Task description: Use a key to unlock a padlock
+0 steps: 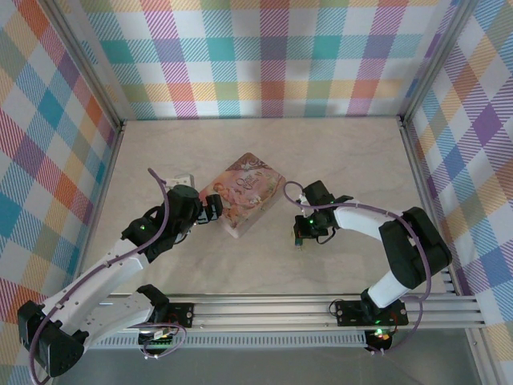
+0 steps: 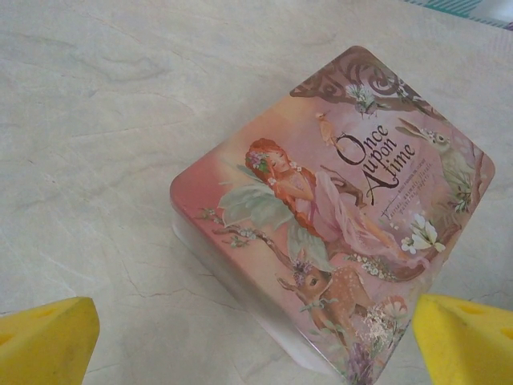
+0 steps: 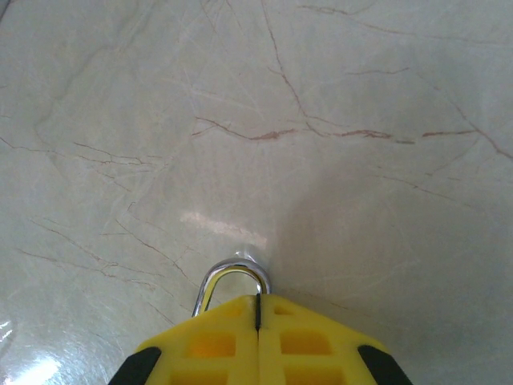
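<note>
The right gripper (image 3: 258, 303) has its fingers pressed together at the padlock (image 3: 237, 266); only the silvery shackle pokes out beyond the fingertips, the body hidden from view, low over the table (image 3: 321, 120); whether the shackle touches it I cannot tell.

The left gripper (image 2: 256, 337) has its fingers (image 2: 48, 345) wide apart, the tin (image 2: 337, 208) lying just ahead of and between them; they hold nothing; where the key is I cannot tell.

Risks, as I judge them: the lock is small and smooth, so it may pivot when the key is worked; a downward move would press the shackle on the table and twist the lock; the open left fingers, so near the tin, could shove it towards the right gripper (image 1: 299, 237) if they advance.
</note>
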Available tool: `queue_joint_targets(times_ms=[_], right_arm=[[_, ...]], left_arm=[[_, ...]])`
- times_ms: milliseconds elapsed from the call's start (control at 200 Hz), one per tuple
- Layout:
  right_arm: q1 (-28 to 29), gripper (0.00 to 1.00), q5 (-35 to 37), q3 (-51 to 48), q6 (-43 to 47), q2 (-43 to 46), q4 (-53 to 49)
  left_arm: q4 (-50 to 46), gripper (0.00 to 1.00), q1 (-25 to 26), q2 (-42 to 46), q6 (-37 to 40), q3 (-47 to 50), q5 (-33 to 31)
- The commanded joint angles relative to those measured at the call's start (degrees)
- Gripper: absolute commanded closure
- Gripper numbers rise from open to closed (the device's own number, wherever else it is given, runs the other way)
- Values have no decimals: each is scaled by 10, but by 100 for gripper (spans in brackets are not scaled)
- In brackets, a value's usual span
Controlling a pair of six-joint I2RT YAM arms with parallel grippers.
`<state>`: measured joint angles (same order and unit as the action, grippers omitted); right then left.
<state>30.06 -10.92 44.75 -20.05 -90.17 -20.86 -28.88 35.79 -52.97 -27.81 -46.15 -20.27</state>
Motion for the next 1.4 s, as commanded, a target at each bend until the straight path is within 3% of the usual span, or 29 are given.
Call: queue_joint_targets(times_ms=[0,410,630,770,900,1120,1400], right_arm=[[0,97,22,2,10,8,-23],[0,79,36,-7,-1,61,-6],[-1,70,74,-24,-9,138,11],[-2,55,111,-59,-30,233,55],[-8,35,145,-101,-53,319,121],[-31,0,222,-119,-29,377,155],[-135,0,244,-140,70,378,236]], left_arm=[[-14,0,-5,11,0,4,-11],[-13,0,-6,9,0,-1,-11],[-11,0,-6,13,1,-1,-15],[-6,0,-5,14,2,0,-16],[0,0,-6,12,4,0,-14],[9,0,-6,14,20,-6,0],[15,0,-6,11,43,-14,-2]])
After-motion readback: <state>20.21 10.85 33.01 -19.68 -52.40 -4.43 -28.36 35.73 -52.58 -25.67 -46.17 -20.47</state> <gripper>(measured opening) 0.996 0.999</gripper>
